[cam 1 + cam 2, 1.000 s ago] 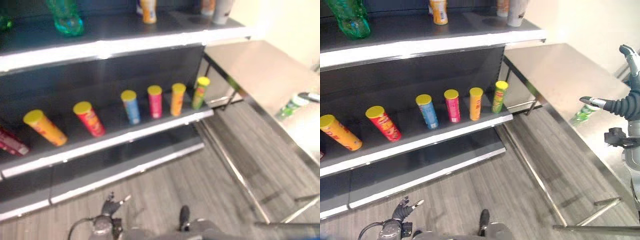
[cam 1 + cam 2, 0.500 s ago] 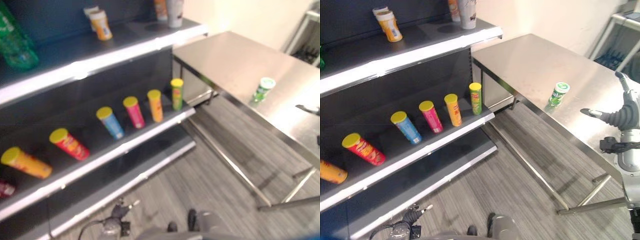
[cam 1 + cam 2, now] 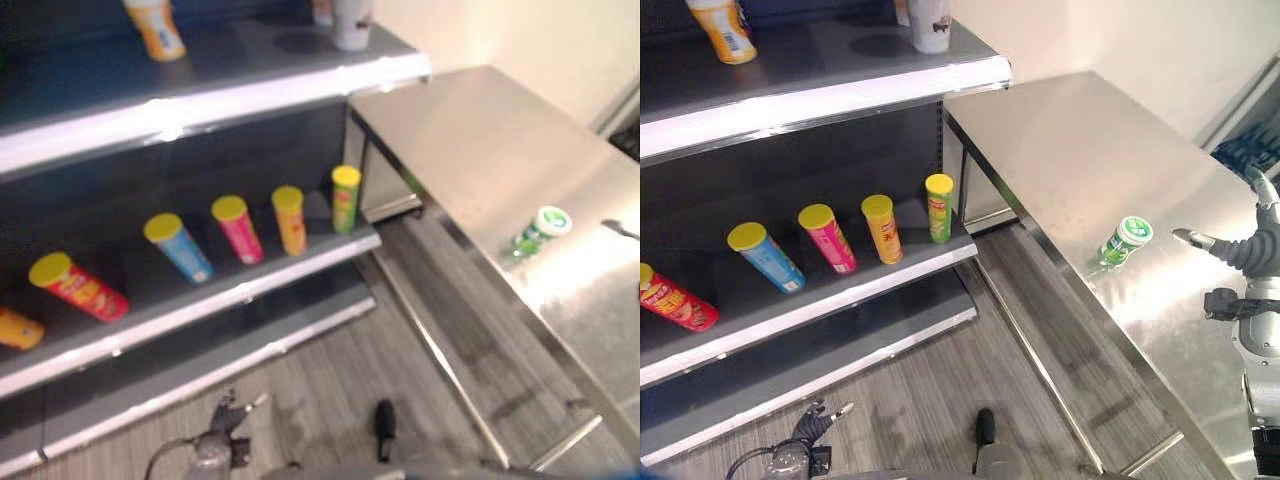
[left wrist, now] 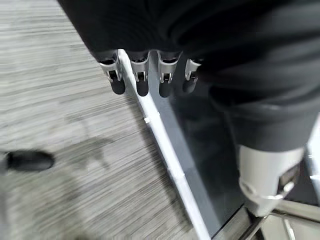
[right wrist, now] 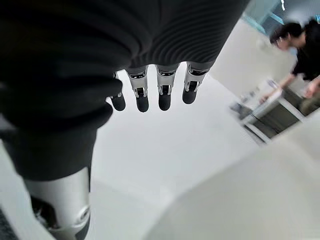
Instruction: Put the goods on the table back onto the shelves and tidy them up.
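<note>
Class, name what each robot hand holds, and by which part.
Nothing is held: the left robot hand and right robot hand are open; the green can stands untouched.

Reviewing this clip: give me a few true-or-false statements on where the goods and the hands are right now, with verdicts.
1. A green can lies on the steel table. True.
2. The right hand grips the can. False: it is open, apart from the can.
3. Tubes with yellow lids stand on the middle shelf. True.
4. The left hand holds a tube. False: it hangs open and empty near the floor.
</note>
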`<state>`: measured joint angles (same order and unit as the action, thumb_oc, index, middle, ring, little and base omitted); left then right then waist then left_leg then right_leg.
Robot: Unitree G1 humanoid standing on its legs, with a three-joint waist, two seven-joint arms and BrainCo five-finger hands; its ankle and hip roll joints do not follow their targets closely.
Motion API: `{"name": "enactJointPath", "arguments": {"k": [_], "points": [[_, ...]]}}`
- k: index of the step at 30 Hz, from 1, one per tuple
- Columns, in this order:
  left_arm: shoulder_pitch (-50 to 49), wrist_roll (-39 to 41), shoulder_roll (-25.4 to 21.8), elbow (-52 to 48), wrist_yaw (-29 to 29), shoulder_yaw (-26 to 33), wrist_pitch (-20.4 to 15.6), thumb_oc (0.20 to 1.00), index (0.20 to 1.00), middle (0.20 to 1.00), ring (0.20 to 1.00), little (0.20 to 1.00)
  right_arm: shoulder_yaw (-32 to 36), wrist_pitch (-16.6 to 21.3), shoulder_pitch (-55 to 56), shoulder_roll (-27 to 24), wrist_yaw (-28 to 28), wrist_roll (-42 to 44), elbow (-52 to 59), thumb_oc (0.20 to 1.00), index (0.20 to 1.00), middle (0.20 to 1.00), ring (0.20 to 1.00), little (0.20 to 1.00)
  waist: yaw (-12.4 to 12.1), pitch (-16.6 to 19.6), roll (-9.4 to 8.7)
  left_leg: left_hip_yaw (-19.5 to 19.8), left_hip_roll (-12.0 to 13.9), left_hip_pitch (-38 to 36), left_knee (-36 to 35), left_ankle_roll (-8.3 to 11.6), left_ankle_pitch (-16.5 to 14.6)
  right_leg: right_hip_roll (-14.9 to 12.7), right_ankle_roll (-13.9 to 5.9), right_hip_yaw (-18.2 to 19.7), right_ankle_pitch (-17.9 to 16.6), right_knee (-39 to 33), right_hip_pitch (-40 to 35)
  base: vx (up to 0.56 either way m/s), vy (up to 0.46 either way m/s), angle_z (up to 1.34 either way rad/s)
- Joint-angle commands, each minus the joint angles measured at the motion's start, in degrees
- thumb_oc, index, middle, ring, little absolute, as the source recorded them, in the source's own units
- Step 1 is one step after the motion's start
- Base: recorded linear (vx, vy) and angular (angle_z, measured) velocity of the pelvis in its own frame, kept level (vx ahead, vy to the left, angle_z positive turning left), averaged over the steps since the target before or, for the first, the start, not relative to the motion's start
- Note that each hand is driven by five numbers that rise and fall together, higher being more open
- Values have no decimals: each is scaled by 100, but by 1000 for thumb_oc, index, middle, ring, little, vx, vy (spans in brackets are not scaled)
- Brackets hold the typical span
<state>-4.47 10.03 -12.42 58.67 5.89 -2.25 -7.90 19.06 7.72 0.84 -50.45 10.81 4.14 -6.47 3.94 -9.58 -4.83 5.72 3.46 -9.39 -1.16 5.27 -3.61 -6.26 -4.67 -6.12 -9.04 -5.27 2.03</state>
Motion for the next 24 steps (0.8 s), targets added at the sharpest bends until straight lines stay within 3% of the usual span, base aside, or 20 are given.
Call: {"name": "enactJointPath", "arguments": {"k": [1,6,14,17,24], "points": [[124,-126,-428,146,-42,-104,-128,1000,1000,1000,1000,1000,352,161,-44,-183,-28,300,-26,1000,1000,1000,1000,1000,-98,188,-214,131,227,331,-384,19,-78,-330,-673,-36,446,187,-30,60,-90,21],[162,-122,-409,146,-64,-179,-150,1000,1000,1000,1000,1000,224,98,79,-296,-242,437,-357,1000,1000,1000,1000,1000,-110,194,-110,129,332,410,-384,154,-12,-286,-608,-197,584,182,-129,30,-36,26],[90,-103,-466,158,-139,-259,-155,1000,1000,1000,1000,1000,-437,-18,-194,-475,-575,606,-1080,1000,1000,1000,1000,1000,-157,139,-10,125,347,431,-384,187,30,-291,-586,-257,615,158,-171,15,-16,3],[71,-65,-465,139,-99,-260,-157,1000,1000,1000,1000,1000,-740,-105,-667,-460,-288,179,-1397,1000,1000,1000,1000,1000,-216,76,74,133,324,527,-384,197,67,-304,-579,-279,621,102,-154,3,-8,-3],[74,-61,-449,156,-17,-372,-156,1000,1000,1000,1000,1000,-716,-32,-1166,-292,128,335,-1832,1000,1000,1000,1000,1000,-279,20,174,176,310,663,-384,214,118,-303,-558,-355,655,71,-130,1,-6,4]]}}
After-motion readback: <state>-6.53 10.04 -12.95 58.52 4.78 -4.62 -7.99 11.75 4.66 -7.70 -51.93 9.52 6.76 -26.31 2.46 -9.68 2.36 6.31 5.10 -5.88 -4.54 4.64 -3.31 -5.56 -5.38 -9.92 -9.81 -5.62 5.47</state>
